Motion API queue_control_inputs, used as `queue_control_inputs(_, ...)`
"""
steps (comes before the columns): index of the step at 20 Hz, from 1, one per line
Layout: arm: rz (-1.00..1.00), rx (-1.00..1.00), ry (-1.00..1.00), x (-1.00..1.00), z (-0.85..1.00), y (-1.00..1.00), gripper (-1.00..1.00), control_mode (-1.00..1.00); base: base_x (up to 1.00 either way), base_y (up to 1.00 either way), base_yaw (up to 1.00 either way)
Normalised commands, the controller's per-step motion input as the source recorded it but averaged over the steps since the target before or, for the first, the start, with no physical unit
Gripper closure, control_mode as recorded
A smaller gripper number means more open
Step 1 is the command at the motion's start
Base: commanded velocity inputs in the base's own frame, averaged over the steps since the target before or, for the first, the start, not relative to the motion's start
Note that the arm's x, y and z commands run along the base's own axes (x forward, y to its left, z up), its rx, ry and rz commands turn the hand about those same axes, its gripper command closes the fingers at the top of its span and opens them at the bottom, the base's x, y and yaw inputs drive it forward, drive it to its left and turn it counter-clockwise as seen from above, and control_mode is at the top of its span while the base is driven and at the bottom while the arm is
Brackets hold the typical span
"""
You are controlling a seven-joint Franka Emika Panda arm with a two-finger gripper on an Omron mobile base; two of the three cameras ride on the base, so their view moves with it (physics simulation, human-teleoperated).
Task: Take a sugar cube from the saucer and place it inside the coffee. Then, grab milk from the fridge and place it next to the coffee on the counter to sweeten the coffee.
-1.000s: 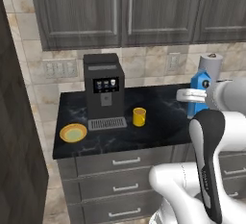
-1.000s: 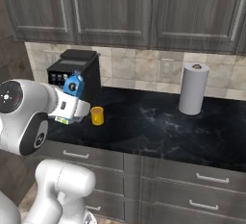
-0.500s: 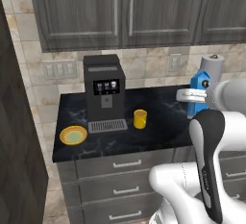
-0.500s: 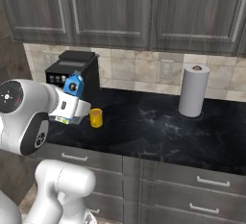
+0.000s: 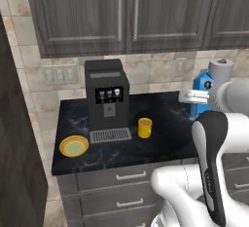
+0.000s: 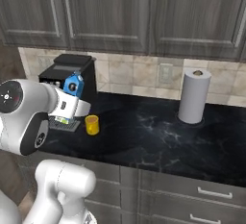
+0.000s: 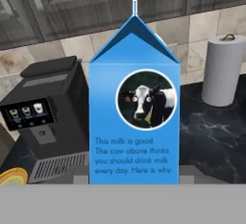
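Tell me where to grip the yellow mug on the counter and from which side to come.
Grip the coffee across its round body, or by pinching one wall at the open rim, coming straight down from above. It stands upright and has no visible handle. The coffee machine crowds one side, so a top approach looks safest.

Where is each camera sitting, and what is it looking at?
Left base view: behind the arm on its left, looking down at the counter; white arm lower right, holding the milk.
Right base view: behind on the right, same counter; arm lower left.
Hand view: on the hand, facing the milk close up.
Both base views share the coffee, coffee machine and paper towel roll.
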Motion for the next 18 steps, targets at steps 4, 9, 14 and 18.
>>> queue_control_inputs(4, 0.00, 0.00, 0.00, 0.00, 0.00, 0.00, 1.00, 1.00, 0.42, -0.01, 0.00)
queue_control_inputs(9, 0.13, 0.00, 0.00, 0.22, -0.01, -0.36, 1.00, -1.00, 0.08, -0.03, 0.00)
queue_control_inputs(14, 0.39, 0.00, 0.00, 0.03, -0.13, -0.51, 1.00, -1.00, 0.00, 0.00, 0.00)
queue_control_inputs(18, 0.46, 0.01, 0.00, 0.01, -0.27, -0.38, 1.00, -1.00, 0.00, 0.00, 0.00)
